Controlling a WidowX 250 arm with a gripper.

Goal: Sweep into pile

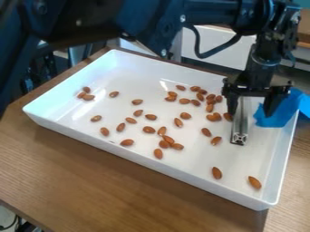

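White tray (187, 156), smooth, glossy, rectangular, raised walls, slightly rounded corners. Metal bar (240, 131), silver, long, straight, square slotted end; upright or lying, can't tell. Blue sheet (283, 113), thin, creased, at the tray's right side in view. Black gripper (250, 114) over the right part of the tray, fingers apart, bar between them in view; contact can't be told. Black arm across the top, cable (221, 47) looped by it.

Table (103, 181) brown, wood grain, tray sits on it. White panels (210, 40) behind, wires at the lower left corner beside the table.

Almonds (149, 129) all in the tray: brown, oval, pointed at one end, some lighter. Loosely scattered over the middle, denser toward the far side near the gripper. Small group at left, a few touching at lower centre, two lone ones nearest the right front corner.
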